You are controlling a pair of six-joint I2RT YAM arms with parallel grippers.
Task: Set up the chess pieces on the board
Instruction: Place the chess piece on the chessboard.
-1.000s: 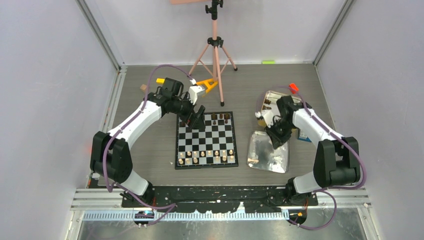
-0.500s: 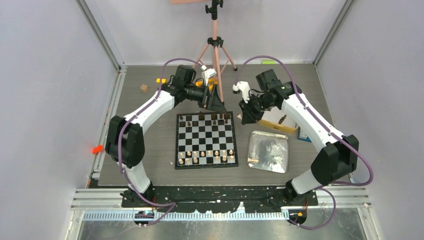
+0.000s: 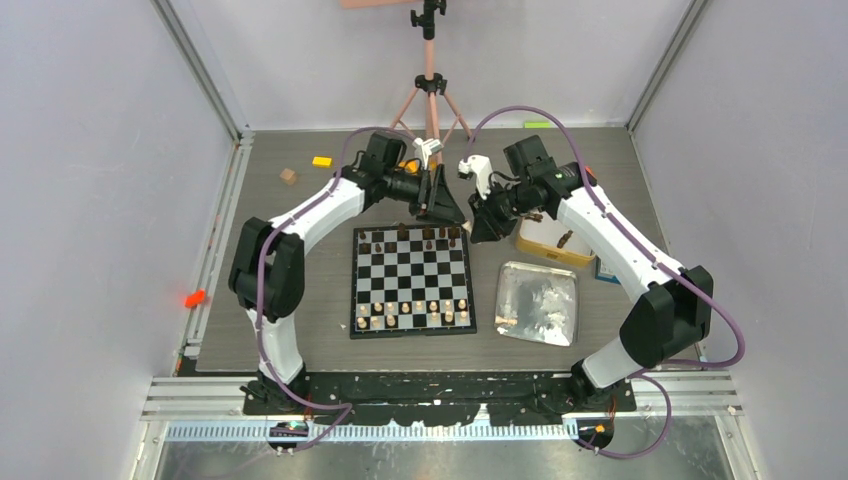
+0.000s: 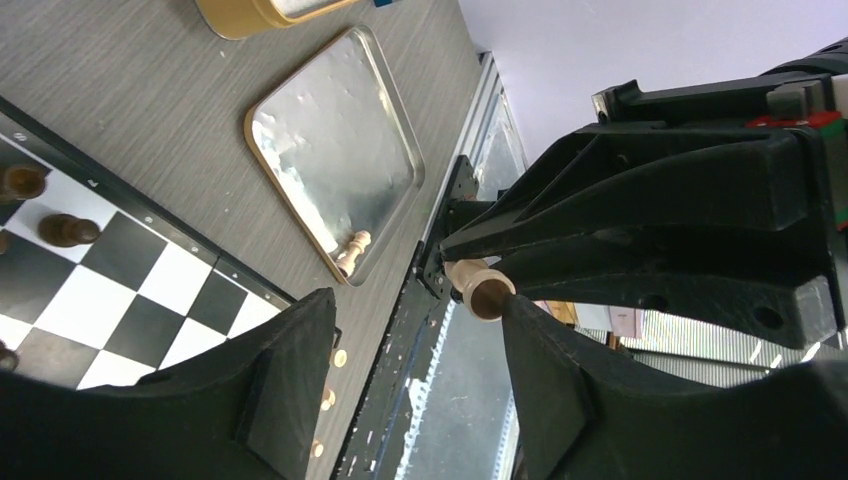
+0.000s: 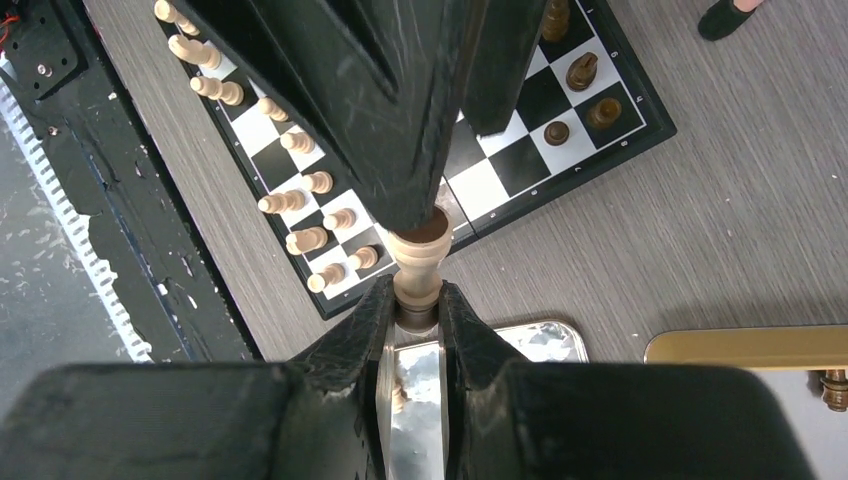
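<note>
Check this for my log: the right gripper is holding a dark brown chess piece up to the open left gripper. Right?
Not quite: the chess piece in the right gripper is light tan, not dark brown, as the right wrist view shows. The left gripper is open.

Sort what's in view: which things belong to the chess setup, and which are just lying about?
Job: black-and-white checkered chessboard; small wooden chessmen on it; light tan chessman held in the right gripper; second tan chessman in the shiny silver tray.
Lying about: yellow toy block; small brown wooden block; pink tripod.
</note>
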